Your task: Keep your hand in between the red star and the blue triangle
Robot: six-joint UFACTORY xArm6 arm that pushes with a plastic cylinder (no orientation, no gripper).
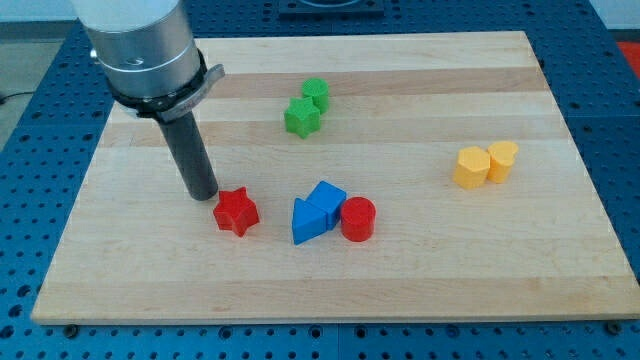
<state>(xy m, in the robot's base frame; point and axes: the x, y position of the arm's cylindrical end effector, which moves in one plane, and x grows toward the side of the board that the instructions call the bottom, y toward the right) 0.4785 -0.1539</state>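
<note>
The red star (236,212) lies on the wooden board, left of centre toward the view's bottom. The blue triangle (307,223) lies to its right, touching a blue cube (326,200) behind it and close to a red cylinder (358,219) on its right. My tip (202,193) stands on the board just left of and slightly above the red star, almost touching it. The tip is on the star's far side from the blue triangle, not in the gap between them.
A green star (301,117) and a green cylinder (316,93) sit together near the view's top centre. A yellow hexagonal block (471,168) and a yellow heart-shaped block sit at the right. The board (420,280) rests on a blue perforated table.
</note>
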